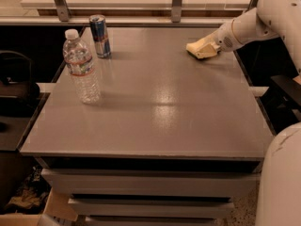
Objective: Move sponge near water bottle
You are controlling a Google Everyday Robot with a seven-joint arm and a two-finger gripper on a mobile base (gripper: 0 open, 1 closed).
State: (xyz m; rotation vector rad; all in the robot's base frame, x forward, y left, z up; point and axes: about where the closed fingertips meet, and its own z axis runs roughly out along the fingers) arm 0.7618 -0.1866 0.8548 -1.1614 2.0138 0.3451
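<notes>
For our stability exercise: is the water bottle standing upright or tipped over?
Upright: the water bottle stands on its base, white cap uppermost. The gripper is across the table, at the sponge.

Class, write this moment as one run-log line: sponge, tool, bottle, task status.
sponge: far right of table, apart from water bottle | tool: at sponge | water bottle: upright, left side | task: not yet done

One camera looks down at the table (155, 112) from high up on its near side, fairly close. The gripper (202, 49) is at the far right.
</notes>
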